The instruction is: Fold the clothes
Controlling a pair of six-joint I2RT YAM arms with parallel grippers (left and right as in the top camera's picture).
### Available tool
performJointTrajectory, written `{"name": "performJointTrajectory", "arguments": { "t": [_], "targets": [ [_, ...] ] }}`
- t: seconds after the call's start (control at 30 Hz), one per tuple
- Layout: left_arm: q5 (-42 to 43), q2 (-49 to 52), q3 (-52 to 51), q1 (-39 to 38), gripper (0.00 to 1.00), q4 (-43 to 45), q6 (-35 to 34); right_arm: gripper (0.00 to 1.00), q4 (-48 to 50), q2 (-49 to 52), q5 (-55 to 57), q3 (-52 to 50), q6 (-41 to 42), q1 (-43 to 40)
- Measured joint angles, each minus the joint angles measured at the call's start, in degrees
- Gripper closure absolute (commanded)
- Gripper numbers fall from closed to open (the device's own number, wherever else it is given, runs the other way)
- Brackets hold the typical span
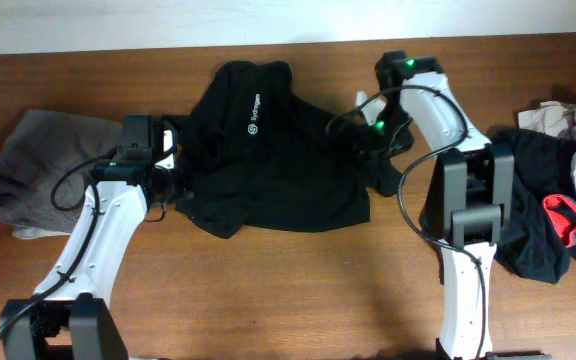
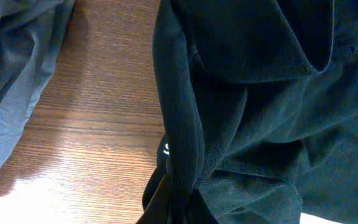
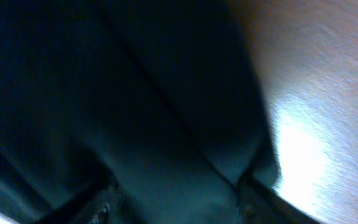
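L claw (image 1: 171, 165) looked clamped on a ridge of the large black short-sleeved cloth T-shirt (image 1: 268, 150), prob. to drag that edge over for a fold. R claw (image 1: 373, 150) at opposite edge: can't tell grip, view blurred and cloth-filled. Shirt lay crumpled mid brown wooden tabletop (image 1: 298, 290); both claws' fingertips hidden.

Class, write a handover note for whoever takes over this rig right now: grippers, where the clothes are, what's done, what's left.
Left gripper: looks shut on the black T-shirt's left edge.
Right gripper: at its right edge, buried in cloth; state unclear.
T-shirt lies crumpled in the middle, logo up. Grey garment at left; black garment heaped with others at right.
Done: no fold visible.
Left: flatten and fold the T-shirt, then the rest.
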Motion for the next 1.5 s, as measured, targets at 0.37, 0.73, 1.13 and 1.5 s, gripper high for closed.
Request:
{"name": "performJointTrajectory", "arguments": {
  "t": [0.37,0.73,1.13,1.5],
  "targets": [
    [0.0,0.0,0.0,0.0,0.99,0.0,0.0,0.87,1.0,-0.8,2.8,0.2,0.8,0.0],
    [0.0,0.0,0.0,0.0,0.99,0.3,0.0,0.67,6.8,-8.0,7.9,10.1,1.8,-6.2],
    [0.0,0.0,0.0,0.0,0.99,0.4,0.2,0.53,11.3,-8.0,7.5,10.2,1.8,-7.1],
    [0.0,0.0,0.0,0.0,0.99,0.5,0.2,0.26,17.5,-8.0,0.8,-7.6,8.4,-6.3]
  ]
}}
